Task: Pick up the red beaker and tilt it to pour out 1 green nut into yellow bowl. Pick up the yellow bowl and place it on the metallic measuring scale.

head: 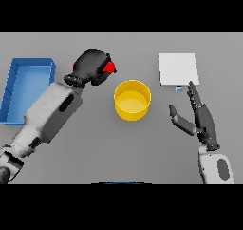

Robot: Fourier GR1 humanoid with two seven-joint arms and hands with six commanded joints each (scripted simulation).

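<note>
My left hand is curled round the red beaker, which is mostly hidden by the fingers; only its red tip shows, pointing right toward the yellow bowl. The beaker is tipped on its side, just up and left of the bowl's rim. No green nut can be seen in the bowl or the beaker. The metallic measuring scale is a pale square plate at the back right. My right hand rests open to the right of the bowl, below the scale, fingers straight and thumb spread toward the bowl.
A blue tray lies at the far left, beside my left forearm. The grey table runs out to the front of the bowl.
</note>
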